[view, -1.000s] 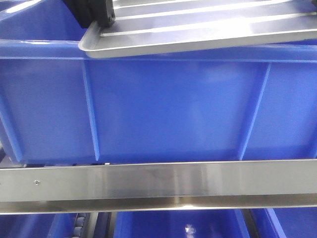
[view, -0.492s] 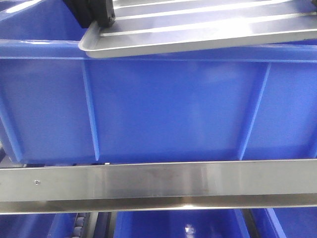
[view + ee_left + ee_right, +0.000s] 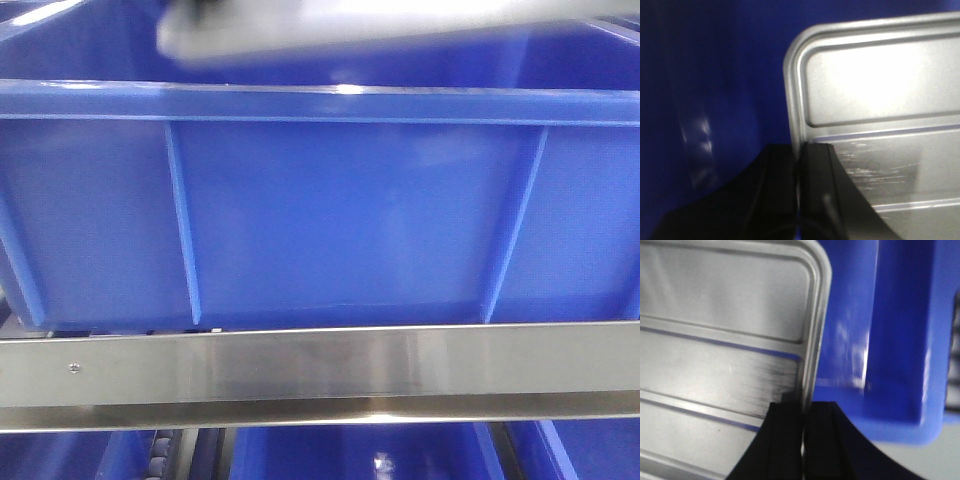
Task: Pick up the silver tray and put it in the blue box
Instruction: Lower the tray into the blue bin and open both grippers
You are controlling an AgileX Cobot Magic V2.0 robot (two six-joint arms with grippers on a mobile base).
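Front view first: the blue box [image 3: 340, 210] fills the frame, near wall square to the camera with its upright ribs showing, thick rim catching a glint of light. Just above that rim, right at the top edge, there's the silver tray [image 3: 350, 25], only a pale blurred streak here, so its exact tilt is hard to call from this angle. Under the box runs a polished steel rail [image 3: 320, 375], and beneath that the tops of more blue crates [image 3: 350, 455] peek through. Over to the left wrist camera: the left gripper [image 3: 799, 185] is clamped onto the tray's edge, one black finger [image 3: 817, 190] inside the raised rim, the other outside, jaws closed tight on the metal just below the rounded corner. Deep blue plastic fills everything beyond the tray. The ridges across its base show clearly, with some scuffing near the finger. Right wrist camera, mirror picture: the right gripper [image 3: 804, 440] pinches the opposite rim the same way, jaws shut on it. Past that edge sits the box's inner wall and rolled rim, with pale floor outside. Whether the tray touches the box bottom, I can't tell.
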